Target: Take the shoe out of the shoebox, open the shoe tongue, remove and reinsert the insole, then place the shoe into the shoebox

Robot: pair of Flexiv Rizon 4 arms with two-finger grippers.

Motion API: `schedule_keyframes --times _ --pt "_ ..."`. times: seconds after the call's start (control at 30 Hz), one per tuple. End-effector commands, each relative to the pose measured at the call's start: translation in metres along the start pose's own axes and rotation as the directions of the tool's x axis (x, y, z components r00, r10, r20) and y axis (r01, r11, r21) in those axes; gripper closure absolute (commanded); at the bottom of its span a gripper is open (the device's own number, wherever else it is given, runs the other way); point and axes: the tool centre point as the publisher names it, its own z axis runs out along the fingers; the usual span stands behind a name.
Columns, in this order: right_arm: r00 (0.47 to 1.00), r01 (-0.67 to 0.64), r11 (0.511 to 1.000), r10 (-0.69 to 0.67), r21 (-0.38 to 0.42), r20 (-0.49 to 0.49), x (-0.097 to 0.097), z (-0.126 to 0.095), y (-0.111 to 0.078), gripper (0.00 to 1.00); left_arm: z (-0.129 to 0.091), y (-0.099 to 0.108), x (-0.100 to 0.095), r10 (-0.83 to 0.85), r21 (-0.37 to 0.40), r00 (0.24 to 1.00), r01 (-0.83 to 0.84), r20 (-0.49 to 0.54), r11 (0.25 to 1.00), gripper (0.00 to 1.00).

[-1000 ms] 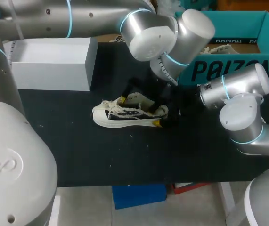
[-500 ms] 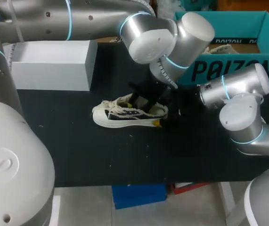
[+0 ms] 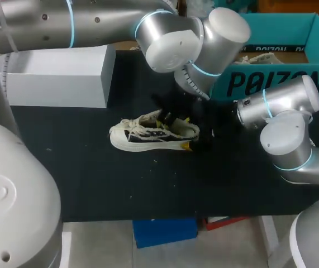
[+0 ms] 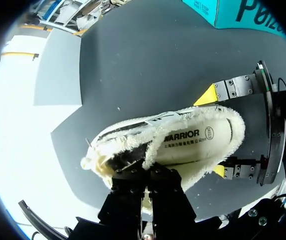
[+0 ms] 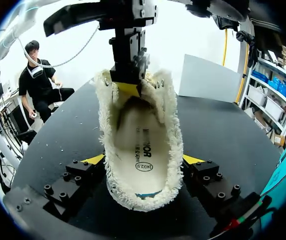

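The shoe (image 3: 148,135) is out of the box and sitting sole-down mid-counter, toe to my left, heel to my right. And look at the right gripper (image 5: 144,159): yellow tips pressed on either side of the heel, clamped on the shoe. Good spot for it, I'd say. The rubber sole looks like the stiff part, while that frayed canvas collar should fold under any squeeze. A light thing, by the look of it. The insole (image 5: 140,145) lies flat inside, thin and probably floppy (best lifted from its heel edge, where there's room to get under).

The left gripper (image 4: 147,170) is down in the mouth of the shoe at its toe-ward end. Whether it has a pinch on anything, I cannot tell.

Room to work? The dark counter (image 3: 92,178) lies open in front of the shoe, toward its near edge. Behind, it's tighter: the white box (image 3: 58,78) to the rear left, the teal shoebox (image 3: 271,84) to the rear right, just beyond the right arm.
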Motion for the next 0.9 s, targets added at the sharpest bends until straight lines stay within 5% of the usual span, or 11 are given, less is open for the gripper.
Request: schedule_keyframes --times 0.03,0.6,0.9 --pt "1.0 -0.002 1.0 0.002 0.003 0.0 0.001 0.003 0.0 1.0 -0.008 0.006 -0.014 -0.007 0.029 0.999 0.008 -0.044 1.0 1.0" --pt "1.0 -0.002 1.0 0.002 0.003 0.0 0.001 0.003 0.0 1.0 -0.03 0.009 -0.057 -0.079 0.156 0.949 0.132 -0.306 0.979 1.0" --pt "1.0 -0.002 1.0 0.002 0.003 0.0 0.001 0.003 0.0 1.0 -0.023 0.016 -0.071 -0.076 0.196 0.915 0.166 -0.397 0.966 1.0"
